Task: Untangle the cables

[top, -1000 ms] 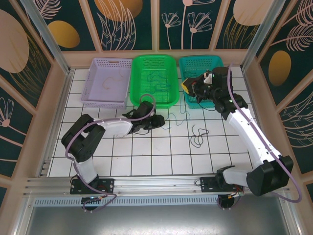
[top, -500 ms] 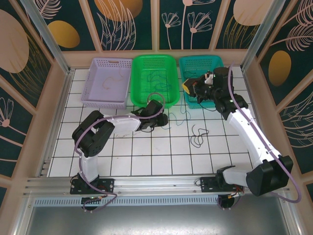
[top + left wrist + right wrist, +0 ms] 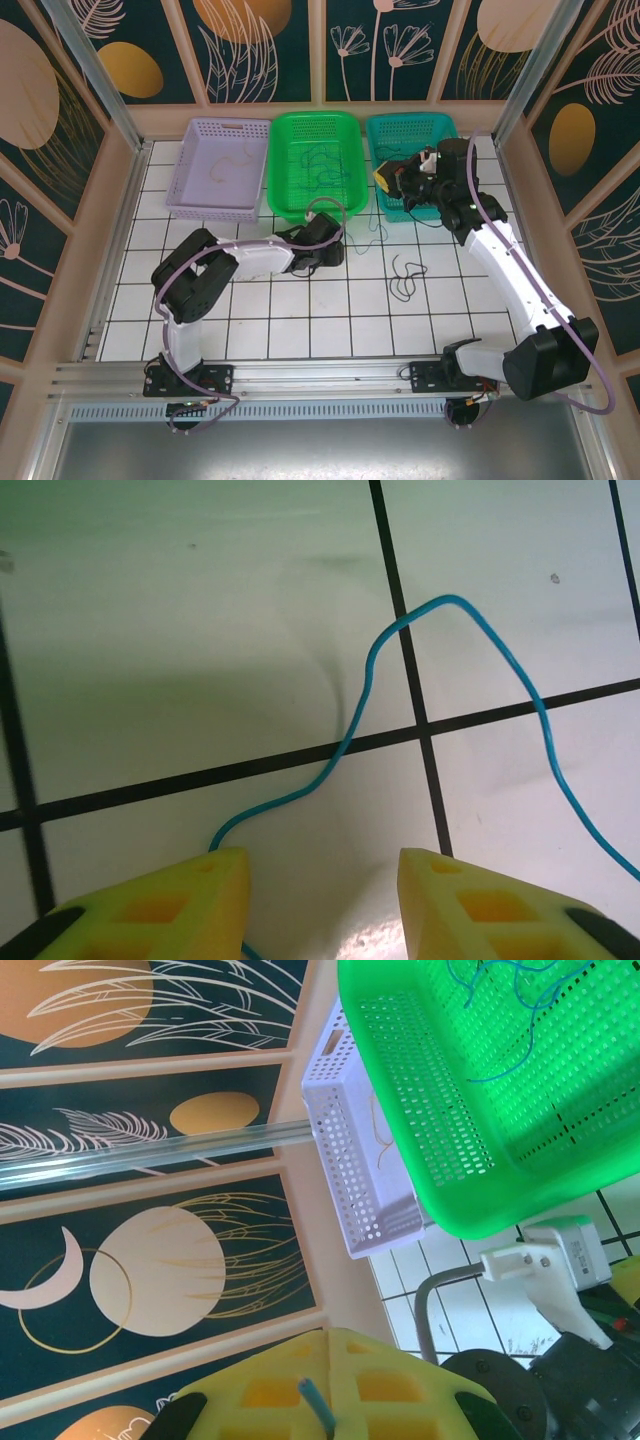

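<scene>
- Some cables [image 3: 318, 165], blue and green, lie loose inside the green basket [image 3: 345, 205]. The rest are on the table [image 3: 300, 320] or in the baskets beside it.
- A blue cable [image 3: 452, 598] lies on the white tiles just in front of the green basket's near right corner. It arches across a black grid line.
- A black cable [image 3: 403, 278] lies curled on the table, farther toward the arm bases and to the right of the green basket, apart from the blue one.
- A tan cable [image 3: 228, 165] rests in the purple basket [image 3: 190, 205], which touches the green basket's left side.
- The left gripper [image 3: 320, 865] is low over the tiles by the green basket's near edge. Its yellow fingers [image 3: 225, 885] are apart, and the blue cable runs in under the left one (nothing is pinched).
- The right gripper [image 3: 328, 1350] is over the teal basket [image 3: 445, 125] on the green basket's right. Its pads are pressed together on a pale blue strand [image 3: 315, 1395] that sticks out between them.
</scene>
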### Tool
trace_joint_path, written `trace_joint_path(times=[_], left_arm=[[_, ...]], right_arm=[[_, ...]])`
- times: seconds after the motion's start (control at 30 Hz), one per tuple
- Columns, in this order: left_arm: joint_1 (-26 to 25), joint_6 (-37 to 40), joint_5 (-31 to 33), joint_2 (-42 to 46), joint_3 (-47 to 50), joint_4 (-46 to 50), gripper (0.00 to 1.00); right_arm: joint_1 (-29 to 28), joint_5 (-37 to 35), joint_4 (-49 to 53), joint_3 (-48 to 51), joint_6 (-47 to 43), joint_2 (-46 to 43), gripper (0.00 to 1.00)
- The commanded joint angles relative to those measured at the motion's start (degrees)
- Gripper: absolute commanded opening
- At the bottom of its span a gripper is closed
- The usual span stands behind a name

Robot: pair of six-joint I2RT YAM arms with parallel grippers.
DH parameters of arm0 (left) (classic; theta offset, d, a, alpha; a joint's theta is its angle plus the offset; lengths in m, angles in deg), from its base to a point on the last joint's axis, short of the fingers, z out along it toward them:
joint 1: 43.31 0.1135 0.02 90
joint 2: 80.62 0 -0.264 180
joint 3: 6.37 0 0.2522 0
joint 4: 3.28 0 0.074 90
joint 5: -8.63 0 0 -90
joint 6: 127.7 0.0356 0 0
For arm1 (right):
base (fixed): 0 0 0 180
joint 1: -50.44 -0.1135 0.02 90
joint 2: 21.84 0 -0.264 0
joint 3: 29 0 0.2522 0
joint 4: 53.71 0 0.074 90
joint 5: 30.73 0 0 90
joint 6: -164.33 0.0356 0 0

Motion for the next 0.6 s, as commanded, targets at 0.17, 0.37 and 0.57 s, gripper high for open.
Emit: trace_joint_path(times=[0.17,0.37,0.57], left_arm=[[-0.1,-2.2,1.9,9.6,2.1,4.9,0.47],[-0.1,-3.7,1.4,7.0,4.0,7.1,0.49],[0.5,-2.4,2.5,3.2,2.9,6.2,0.49]], right_arm=[[0.7,1.0,-1.1,1.6,0.4,-1.6,0.00],[0.7,0.8,-1.2,2.3,0.8,-2.3,0.00],[0.7,0.9,-0.9,2.6,0.9,-3.0,0.00]])
